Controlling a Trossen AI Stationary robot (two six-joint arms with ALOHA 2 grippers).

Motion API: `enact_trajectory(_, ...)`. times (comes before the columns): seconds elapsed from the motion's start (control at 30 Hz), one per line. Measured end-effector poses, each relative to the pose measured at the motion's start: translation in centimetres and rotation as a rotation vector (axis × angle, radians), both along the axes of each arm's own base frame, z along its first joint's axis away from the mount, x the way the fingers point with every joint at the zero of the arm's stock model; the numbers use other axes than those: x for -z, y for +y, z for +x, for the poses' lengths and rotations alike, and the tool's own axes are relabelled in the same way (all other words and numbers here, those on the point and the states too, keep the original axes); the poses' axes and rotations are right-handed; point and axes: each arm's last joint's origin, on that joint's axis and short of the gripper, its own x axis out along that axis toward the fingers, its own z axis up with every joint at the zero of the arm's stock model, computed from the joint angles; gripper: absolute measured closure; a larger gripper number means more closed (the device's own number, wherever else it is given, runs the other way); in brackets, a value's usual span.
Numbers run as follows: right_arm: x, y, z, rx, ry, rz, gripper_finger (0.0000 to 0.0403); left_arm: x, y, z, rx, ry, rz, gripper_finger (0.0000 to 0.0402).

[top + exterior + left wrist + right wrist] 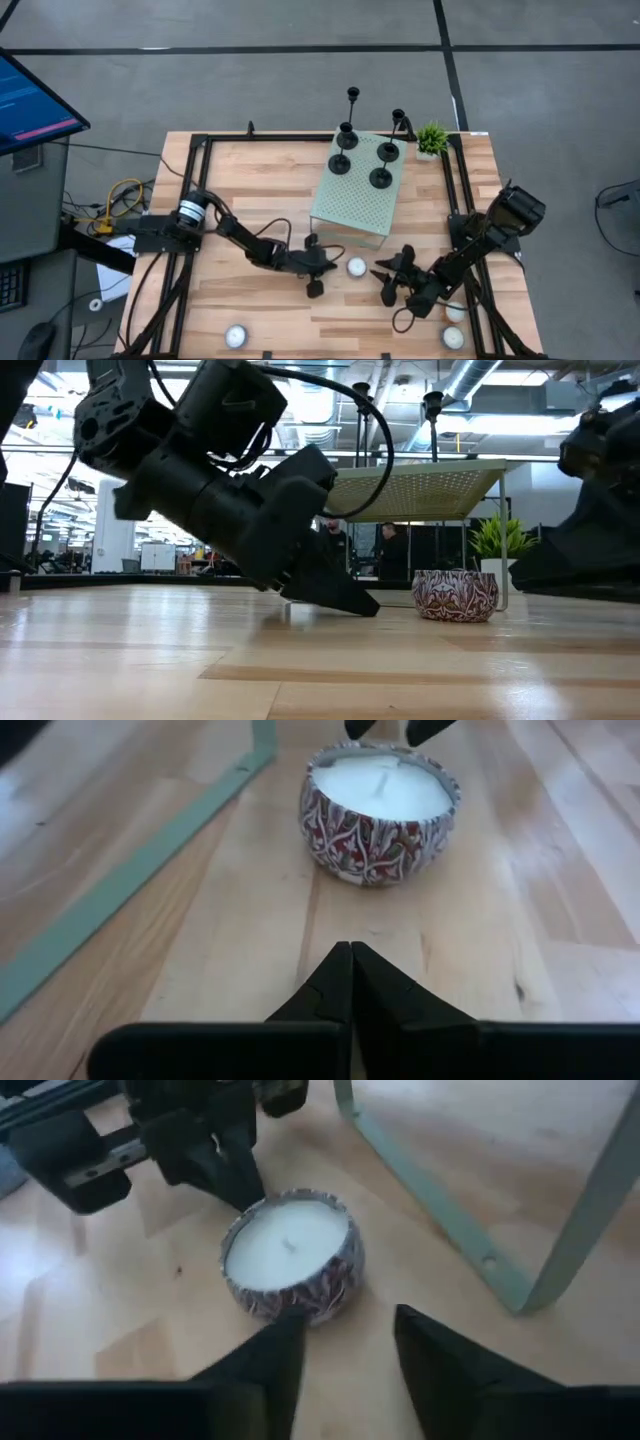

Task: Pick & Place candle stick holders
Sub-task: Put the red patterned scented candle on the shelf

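Several black candle stick holders (pixel 380 178) stand upright on their disc bases on top of a green perforated stand (pixel 355 205) at the table's far middle. Two of their tops (pixel 432 402) show in the low view. My left gripper (pixel 334 265) is shut and low over the table in front of the stand. My right gripper (pixel 379 276) is open and faces it. Between them a white candle in a patterned tin (pixel 356 266) sits on the table. My left gripper's shut tips (pixel 350 955) stop short of the tin (pixel 378 810). My right gripper (pixel 345 1330) stands close by the tin (pixel 290 1255).
A small green potted plant (pixel 432 138) stands at the stand's far right corner. More white candles sit near the front edge, one at the left (pixel 236 336) and two at the right (pixel 453 338). The stand's green legs (pixel 560 1260) are close to both grippers. People show in the room behind (pixel 390 545).
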Motion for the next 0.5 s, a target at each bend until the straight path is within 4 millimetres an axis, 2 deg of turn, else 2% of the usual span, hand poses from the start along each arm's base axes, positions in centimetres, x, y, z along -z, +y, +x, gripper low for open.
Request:
enact_trajectory(0.23, -0.1, -0.3, 0.2, 0.001, 0.003, -0.067, 0.0383, 0.3, 0.2, 0.3, -0.154, -0.069, 0.028, 0.04)
enact_trajectory(0.3, -0.1, -0.5, 0.4, 0.012, 0.001, -0.089, 0.0397, 0.0, 0.2, 0.5, -0.174, -0.084, 0.028, 0.04)
enact_trajectory(0.5, 0.1, -1.3, 1.1, 0.031, 0.021, -0.141, 0.04, -0.6, 0.2, 1.0, -0.188, -0.108, 0.02, 0.04)
